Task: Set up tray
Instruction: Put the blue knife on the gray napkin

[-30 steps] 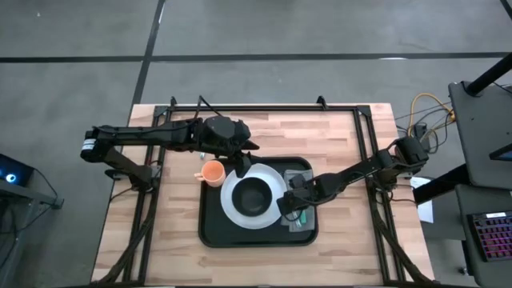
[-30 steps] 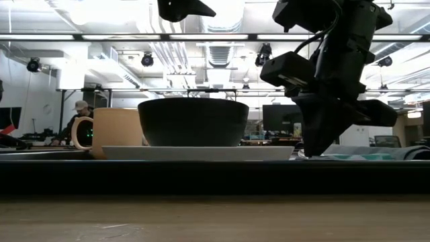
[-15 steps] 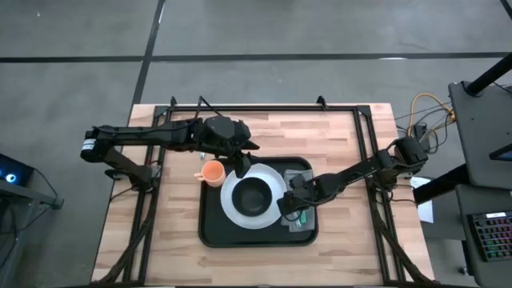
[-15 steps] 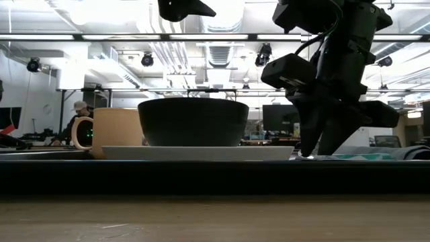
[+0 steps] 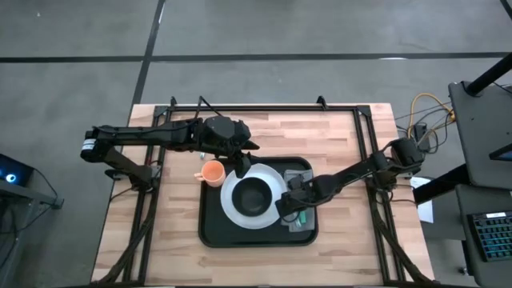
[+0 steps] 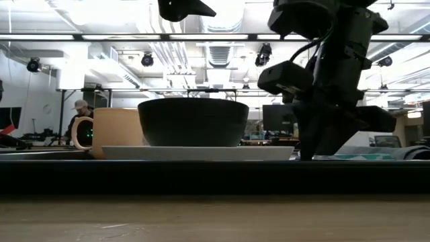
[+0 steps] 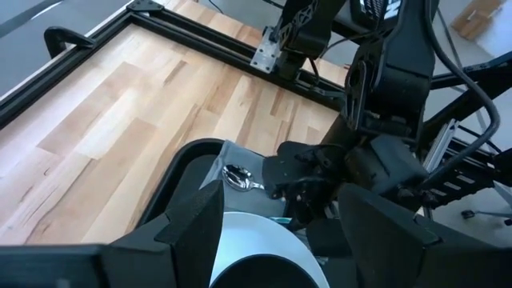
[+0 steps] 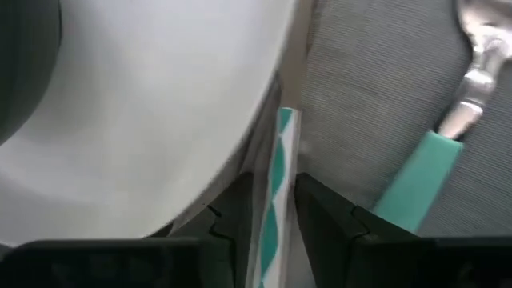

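Large black rectangular rimmed tray (image 5: 210, 234) centre table, holding white round plate (image 5: 230, 200), grey cloth napkin (image 5: 305, 175) right. Right gripper (image 8: 272, 210) narrow around green-white striped straw (image 8: 277, 172) beside plate; step: laying straw. Next: release, lift clear. Left gripper (image 7: 276, 232) wide, hovering far plate edge.

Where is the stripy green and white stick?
The striped stick lies on the grey napkin beside the white plate, between the right gripper's fingers, on the tray's right side.
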Controlling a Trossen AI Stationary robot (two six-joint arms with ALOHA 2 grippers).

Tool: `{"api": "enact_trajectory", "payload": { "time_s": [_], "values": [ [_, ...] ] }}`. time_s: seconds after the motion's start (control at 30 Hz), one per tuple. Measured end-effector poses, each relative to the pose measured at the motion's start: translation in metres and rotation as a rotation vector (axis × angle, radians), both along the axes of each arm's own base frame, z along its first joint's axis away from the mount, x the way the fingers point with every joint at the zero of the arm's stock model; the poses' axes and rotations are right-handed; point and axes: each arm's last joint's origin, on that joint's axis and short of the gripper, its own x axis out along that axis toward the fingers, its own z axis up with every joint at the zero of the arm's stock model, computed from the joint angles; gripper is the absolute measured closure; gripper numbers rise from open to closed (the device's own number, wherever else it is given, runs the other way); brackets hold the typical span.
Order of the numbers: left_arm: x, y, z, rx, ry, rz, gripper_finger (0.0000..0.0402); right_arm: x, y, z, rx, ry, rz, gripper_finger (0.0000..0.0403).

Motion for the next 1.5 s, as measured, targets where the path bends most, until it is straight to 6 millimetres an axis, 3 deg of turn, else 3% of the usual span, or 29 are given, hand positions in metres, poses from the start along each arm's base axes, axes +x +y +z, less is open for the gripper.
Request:
{"api": "enact_trajectory", "payload": {
  "time_s": [0.23,0.47,1.0,1.5],
  "values": [
    [0.0,0.0,0.0,0.0,0.002,0.0,0.0175,0.009,0.003,0.0,-0.015,0.065,0.037,0.0325],
    [0.0,0.0,0.0,-0.004,0.002,-0.008,0.0175,0.01,0.003,0.006,-0.041,0.083,0.052,0.0382],
    [-0.001,-0.001,-0.004,-0.018,0.026,-0.03,0.0175,0.009,0.003,0.022,-0.049,0.111,-0.01,0.0379],
    [-0.001,-0.001,-0.004,-0.018,0.026,-0.03,0.0175,-0.007,0.014,0.026,-0.029,0.089,-0.276,0.038]
  ]
}}
